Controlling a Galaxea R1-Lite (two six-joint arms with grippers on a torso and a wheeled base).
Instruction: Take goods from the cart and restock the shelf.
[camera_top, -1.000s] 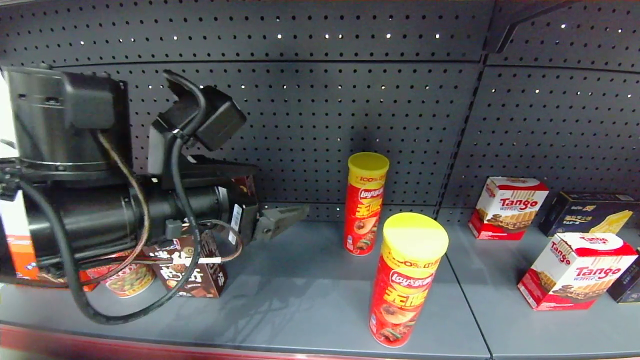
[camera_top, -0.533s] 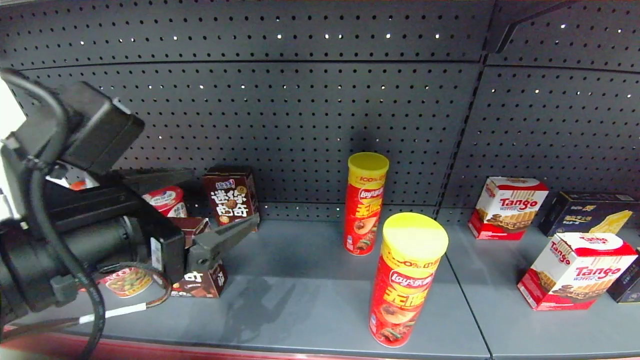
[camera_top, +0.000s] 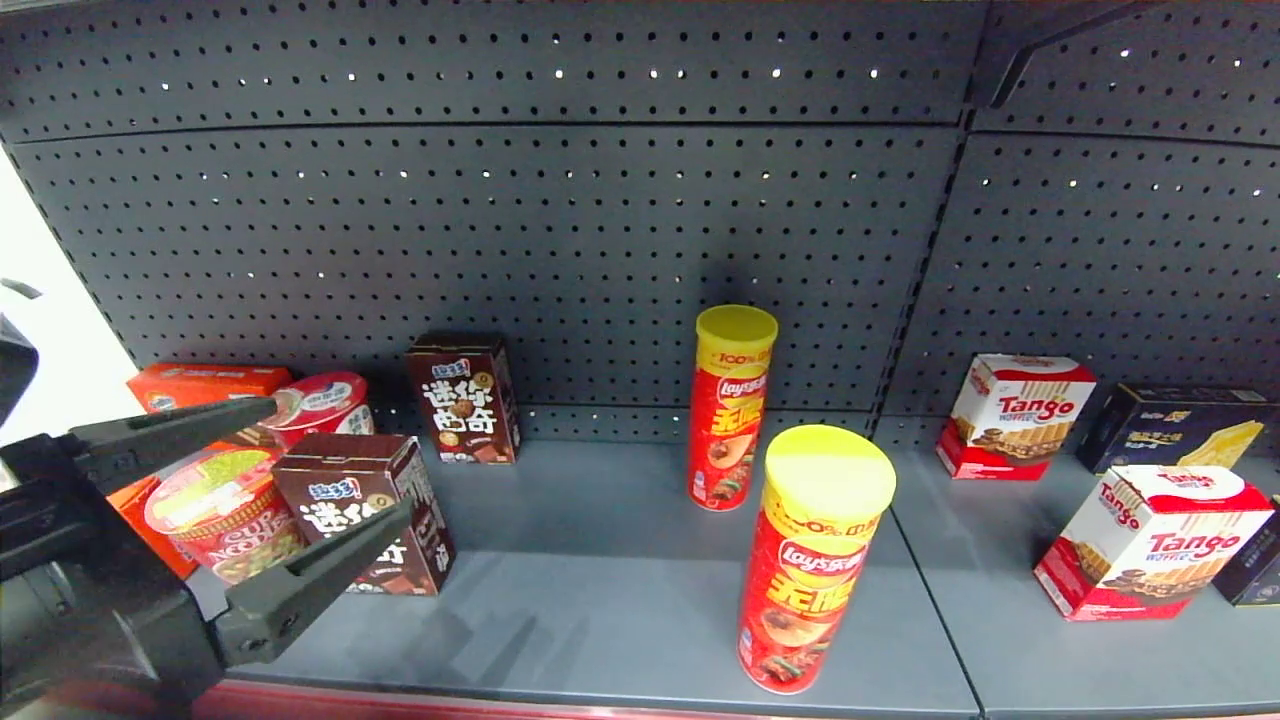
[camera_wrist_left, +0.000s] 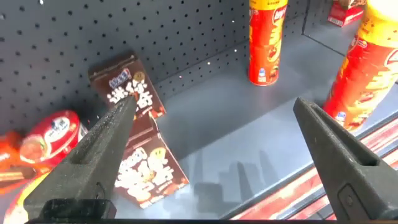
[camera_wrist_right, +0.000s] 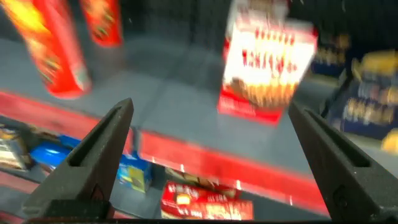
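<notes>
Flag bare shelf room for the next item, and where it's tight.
Widest bare patch: shelf floor between the front brown box and the rear chip can and front chip can. A narrower one lies between the front chip can and the front wafer box. Crowded: left end around the cup noodles, right end beyond that wafer box.

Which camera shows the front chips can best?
The head view: the front chips can stands whole there, lid to base. The left wrist view cuts the can off at the picture's edge; the right wrist view has the can blurred, its top cut off.
</notes>
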